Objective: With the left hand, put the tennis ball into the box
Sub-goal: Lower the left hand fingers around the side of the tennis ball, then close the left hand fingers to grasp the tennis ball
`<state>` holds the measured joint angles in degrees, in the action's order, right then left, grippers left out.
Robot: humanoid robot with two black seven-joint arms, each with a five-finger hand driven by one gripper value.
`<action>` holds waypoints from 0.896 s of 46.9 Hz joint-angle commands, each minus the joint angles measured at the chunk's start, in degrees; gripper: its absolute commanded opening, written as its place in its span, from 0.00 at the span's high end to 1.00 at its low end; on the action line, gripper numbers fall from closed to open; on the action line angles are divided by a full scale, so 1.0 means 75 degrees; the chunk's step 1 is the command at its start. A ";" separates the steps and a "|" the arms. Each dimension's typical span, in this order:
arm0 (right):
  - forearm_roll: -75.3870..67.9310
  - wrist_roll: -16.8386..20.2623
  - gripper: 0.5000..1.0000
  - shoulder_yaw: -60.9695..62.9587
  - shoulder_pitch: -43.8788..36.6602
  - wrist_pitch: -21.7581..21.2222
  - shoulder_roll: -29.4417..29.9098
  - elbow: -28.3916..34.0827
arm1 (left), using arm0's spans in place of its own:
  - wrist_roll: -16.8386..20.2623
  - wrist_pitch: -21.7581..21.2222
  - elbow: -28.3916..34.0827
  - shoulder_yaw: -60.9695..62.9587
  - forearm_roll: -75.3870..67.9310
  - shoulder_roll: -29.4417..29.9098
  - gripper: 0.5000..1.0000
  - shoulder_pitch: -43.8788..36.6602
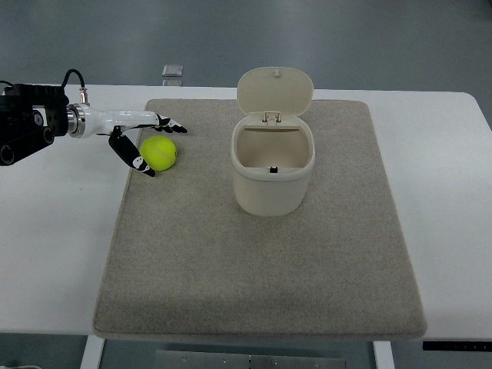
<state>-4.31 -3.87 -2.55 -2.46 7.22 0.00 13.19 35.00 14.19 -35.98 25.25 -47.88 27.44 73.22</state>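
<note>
Centrally, I see one open-lidded box [273, 165] on one mat [261, 261] covering the bench [54, 254]. My left hand [146, 142], fingers spread and grasping nothing, flanks one tennis ball [159, 153]; nothing stands between ball and box.

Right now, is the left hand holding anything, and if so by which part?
Nothing is held yet. The left hand has open fingers around the tennis ball, which rests on the mat and shows no closed grip.

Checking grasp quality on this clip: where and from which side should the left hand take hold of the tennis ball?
Across its middle, coming from the left. The tennis ball is round and lies free on the mat, so no part is favoured. The left hand already sits on that side, fingers spread above and below the ball, well clear of the open bin.
</note>
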 commanded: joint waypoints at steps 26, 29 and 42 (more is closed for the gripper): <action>0.0000 0.0000 0.20 0.0001 0.0000 -0.0001 0.0000 -0.0001 | 0.0000 -0.0321 0.0005 0.0020 -0.0506 0.0009 0.08 -0.0024; 0.0000 0.0000 0.19 0.0001 0.0000 -0.0001 0.0000 -0.0001 | 0.0000 -0.0427 0.0005 0.0020 -0.0565 -0.0003 0.08 -0.0013; 0.0000 0.0000 0.20 0.0001 0.0000 -0.0001 0.0000 -0.0001 | 0.0000 -0.0474 0.0005 -0.0015 -0.0413 -0.0260 0.08 -0.0036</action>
<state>-4.30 -3.88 -2.55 -2.48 7.19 0.00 13.16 35.00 10.62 -36.00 25.24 -51.18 25.83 73.09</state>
